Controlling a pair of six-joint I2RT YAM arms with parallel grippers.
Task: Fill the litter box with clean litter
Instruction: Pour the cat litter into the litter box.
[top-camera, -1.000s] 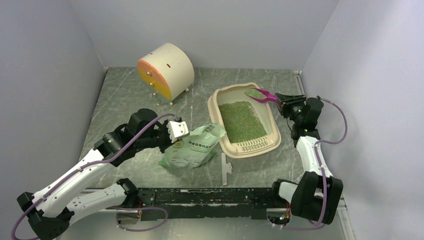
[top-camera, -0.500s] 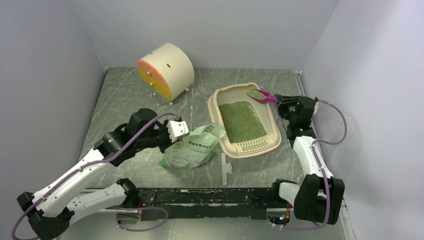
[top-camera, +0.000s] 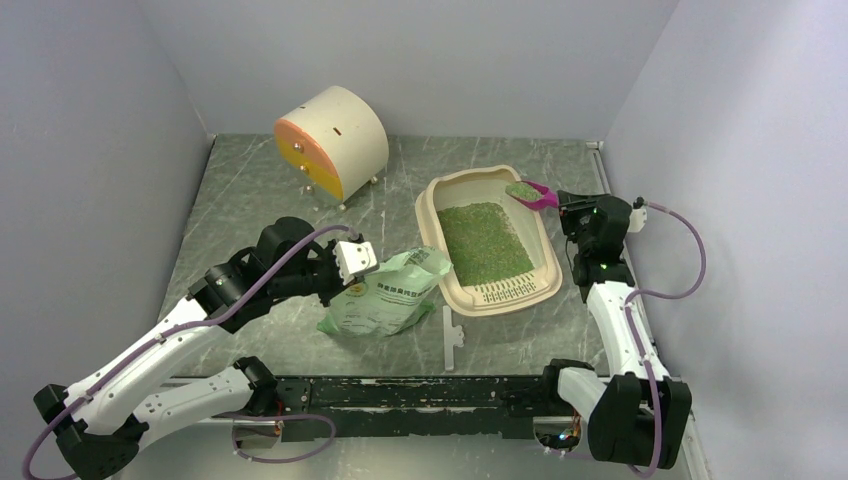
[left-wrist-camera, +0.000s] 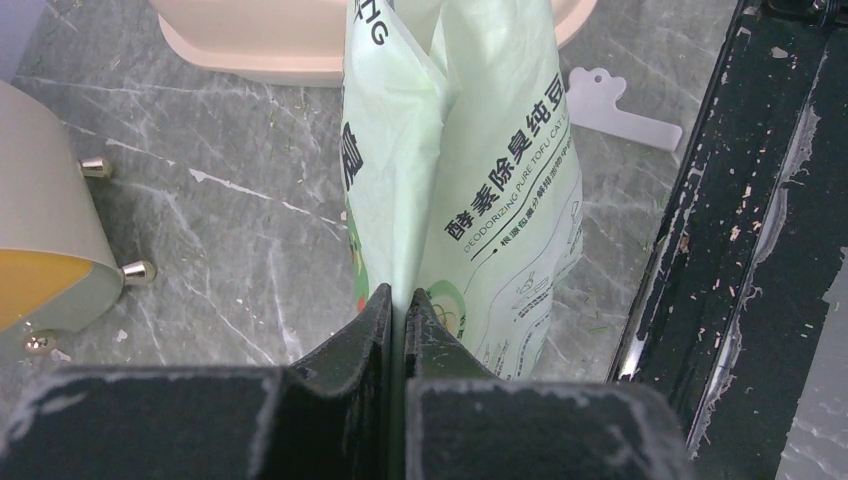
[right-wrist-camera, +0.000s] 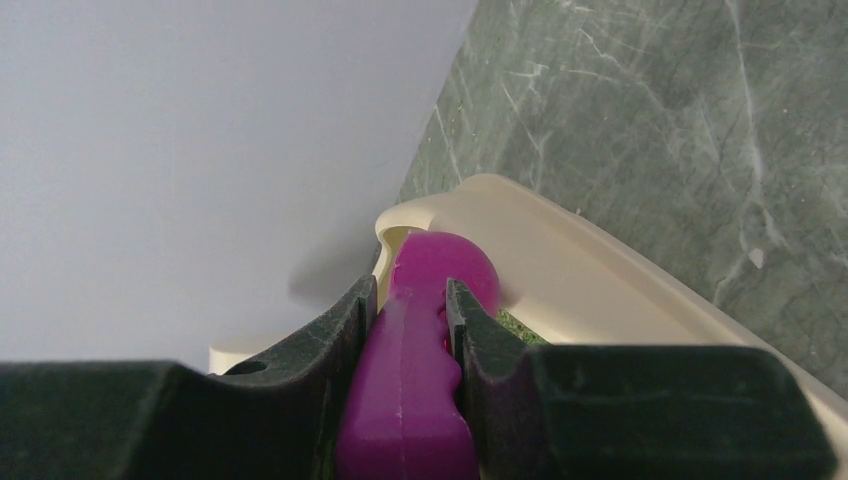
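The beige litter box (top-camera: 430, 215) lies right of centre, its grille ledge at the near end. A bed of clean litter (top-camera: 485, 243) covers its floor. My right gripper (top-camera: 563, 200) is shut on the handle of a magenta scoop (top-camera: 533, 192), which holds green granules over the box's far right corner. In the right wrist view the scoop (right-wrist-camera: 420, 340) sits between the fingers of that gripper (right-wrist-camera: 410, 300), above the box rim (right-wrist-camera: 560, 250). My left gripper (top-camera: 358, 262) is shut on the edge of the light-green bag (top-camera: 390, 293); the left wrist view shows the bag (left-wrist-camera: 500, 150) pinched in the left gripper (left-wrist-camera: 404, 300).
A cream half-cylinder cabinet (top-camera: 335, 140) with an orange face stands at the back left. A white plastic strip (top-camera: 452, 335) lies in front of the box. A black rail (top-camera: 420, 392) runs along the near edge. Walls close in on three sides.
My right gripper has shifted the scoop slightly rightward over the box's far right corner, and the right forearm has swung more upright. The left arm and bag have not moved.
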